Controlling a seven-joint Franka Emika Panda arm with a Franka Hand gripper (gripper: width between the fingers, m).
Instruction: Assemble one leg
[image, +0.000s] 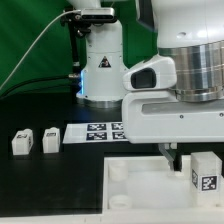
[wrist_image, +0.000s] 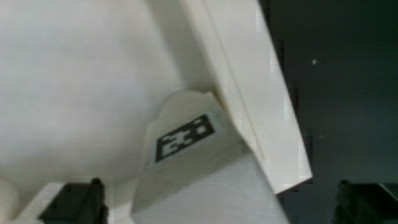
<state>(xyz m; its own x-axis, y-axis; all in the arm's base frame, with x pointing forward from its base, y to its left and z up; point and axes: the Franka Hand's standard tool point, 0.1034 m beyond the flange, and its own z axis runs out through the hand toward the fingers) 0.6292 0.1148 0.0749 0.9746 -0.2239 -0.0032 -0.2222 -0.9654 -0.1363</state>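
**Leg standing at the panel's edge, pincer close above**

We see one leg (image: 205, 171) upright at the exterior view's right, on or just beside the white panel (image: 140, 185); we cannot tell which. In the wrist view the same leg (wrist_image: 187, 140) shows its tag against the panel's raised rim (wrist_image: 240, 100). The pincer (image: 170, 153) hangs just beside it, over the panel. Its fingers (wrist_image: 75, 200) stand wide apart in the wrist view, holding nothing.

We judge the main risk to be a knock: the pincer sits so near the leg that a sideways drift could tip it or push it off the panel. A grip taken off-centre could also tilt it.

Two more legs (image: 35, 141) lie well apart on the black tabletop (image: 50, 190), near the marker board (image: 100, 131). Neither obstructs; the panel's rim crowds the approach.
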